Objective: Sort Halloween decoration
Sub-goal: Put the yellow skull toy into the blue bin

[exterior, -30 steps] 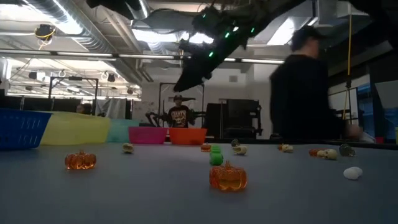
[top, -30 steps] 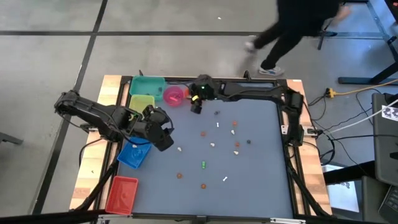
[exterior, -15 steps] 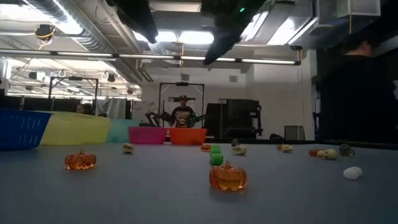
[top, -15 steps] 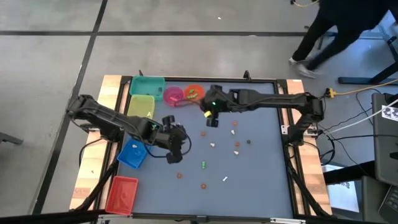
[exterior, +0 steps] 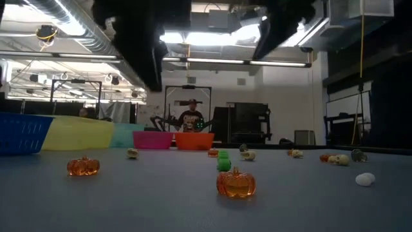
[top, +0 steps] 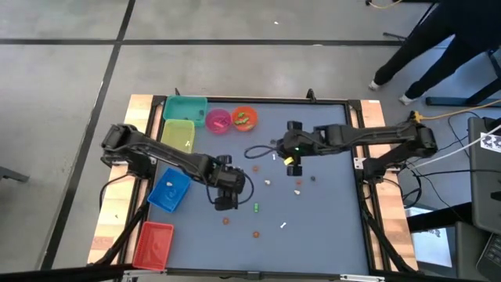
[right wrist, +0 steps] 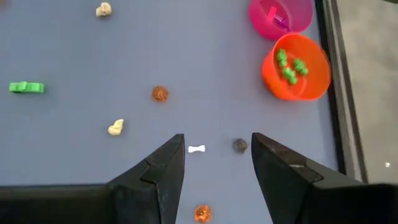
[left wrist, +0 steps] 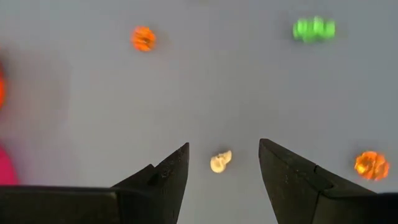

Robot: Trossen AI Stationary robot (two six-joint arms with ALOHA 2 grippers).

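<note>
Both arms have been swinging inward from the bins over the last second. Now the left claw (top: 226, 203) is hanging over the middle of the grey surface (top: 329, 227), its fingers (left wrist: 168, 177) spread with nothing between them, and a pale skull trinket (left wrist: 220, 161) is lying in line with the gap. A green trinket (top: 256, 207) is sitting just at its 3 o'clock, with orange pumpkins (top: 226, 221) toward 6 o'clock.

Meanwhile the right claw (top: 290, 164) is hovering toward 1 o'clock of the middle, also spread and empty, facing a small white bone (right wrist: 196, 149) and a dark trinket (right wrist: 240, 145).

Toward 11 o'clock, the orange bowl (top: 244, 117) is holding green trinkets (right wrist: 289, 66) beside the pink bowl (top: 218, 120). From the low view, one orange pumpkin (exterior: 235, 183) is standing nearest.

A person (top: 438, 39) is walking past at 1 o'clock.
</note>
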